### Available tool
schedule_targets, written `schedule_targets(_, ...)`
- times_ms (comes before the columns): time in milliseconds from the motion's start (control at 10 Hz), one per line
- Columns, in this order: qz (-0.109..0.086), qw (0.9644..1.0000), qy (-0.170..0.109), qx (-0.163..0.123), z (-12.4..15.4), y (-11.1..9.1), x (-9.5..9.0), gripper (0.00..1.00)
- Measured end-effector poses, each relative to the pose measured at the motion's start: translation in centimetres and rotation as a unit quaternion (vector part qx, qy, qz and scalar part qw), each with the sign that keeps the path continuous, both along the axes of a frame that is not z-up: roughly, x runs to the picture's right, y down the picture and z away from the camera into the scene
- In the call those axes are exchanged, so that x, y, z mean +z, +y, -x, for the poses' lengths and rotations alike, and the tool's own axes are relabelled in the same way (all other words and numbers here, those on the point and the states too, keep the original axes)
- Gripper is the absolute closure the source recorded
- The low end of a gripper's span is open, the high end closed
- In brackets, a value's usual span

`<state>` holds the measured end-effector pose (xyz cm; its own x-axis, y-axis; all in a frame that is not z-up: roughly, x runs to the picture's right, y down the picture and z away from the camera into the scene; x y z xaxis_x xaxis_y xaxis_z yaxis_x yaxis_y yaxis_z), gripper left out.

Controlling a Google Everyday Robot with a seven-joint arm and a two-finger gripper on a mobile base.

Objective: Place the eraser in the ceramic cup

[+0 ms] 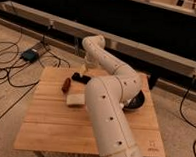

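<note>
Dark bowl (137, 102): on the table (53, 125), well apart from the jaws, on the other side of the arm (109, 119); mostly covered, contents cannot be told.
Ceramic cup: not visible; the arm covers the table's middle.
Gripper (85, 67): points down at the table's far edge; jaws spread wide, holding nothing.
Eraser (80, 78): flat on the table, just camera-side of the jaws, ungripped.
Reddish-brown object (66, 84): just beyond the eraser from the jaws.
Beige block (75, 100): farther out again.
</note>
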<state>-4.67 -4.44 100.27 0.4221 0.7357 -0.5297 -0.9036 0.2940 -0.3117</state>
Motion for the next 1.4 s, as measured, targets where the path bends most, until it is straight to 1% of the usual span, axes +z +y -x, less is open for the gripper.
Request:
schedule_targets(200, 0.003, 0.9995, -0.011, -0.029, 1.5, 0.6, 0.8, 0.20)
schedule_targets(500, 0.007, 0.9983, -0.020, -0.054, 2.6, 1.4, 1.6, 0.20)
schedule_targets(800, 0.003, 0.9964, -0.031, -0.078, 3.7, 1.5, 2.0, 0.20)
schedule_targets(1000, -0.001, 0.9946, -0.035, -0.098, 4.3, 1.6, 2.5, 0.20)
schedule_targets(1400, -0.003, 0.9924, -0.043, -0.115, 5.0, 2.2, 3.3, 0.20)
